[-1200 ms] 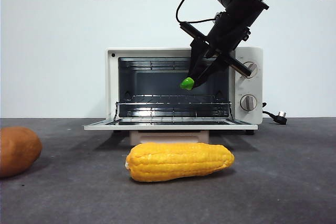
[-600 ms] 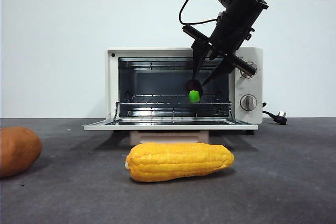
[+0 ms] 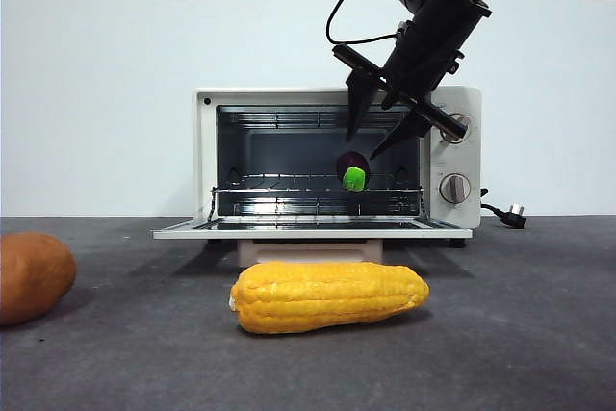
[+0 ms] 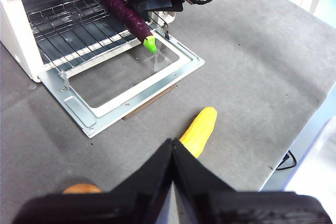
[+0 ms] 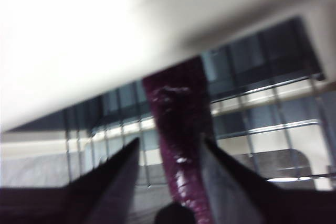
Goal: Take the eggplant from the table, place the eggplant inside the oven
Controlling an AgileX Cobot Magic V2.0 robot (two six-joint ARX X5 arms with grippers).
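Observation:
The dark purple eggplant (image 3: pixel 351 165) lies on the wire rack (image 3: pixel 289 185) inside the cream-white oven (image 3: pixel 204 161), its green cap (image 3: pixel 354 179) pointing out of the open front. The left wrist view shows the eggplant (image 4: pixel 126 14) lengthwise on the rack near the right wall. My right gripper (image 3: pixel 366 141) hangs just above it at the oven mouth, open, with its jaws spread on either side and not touching it. In the right wrist view the eggplant (image 5: pixel 178 119) runs between that gripper (image 5: pixel 170 142). My left gripper (image 4: pixel 171 144) is shut and empty, high over the table's near side.
The oven door (image 3: pixel 308 232) lies folded down flat in front. A yellow corn cob (image 3: pixel 329 297) lies on the grey table (image 3: pixel 520 334) before the door. An orange-brown potato (image 3: pixel 34 276) sits at the left edge. A black plug (image 3: pixel 510 214) lies right of the oven.
The eggplant has left the right gripper's jaws and dropped onto the wire rack. The jaws have spread wider and sit slightly higher above it.

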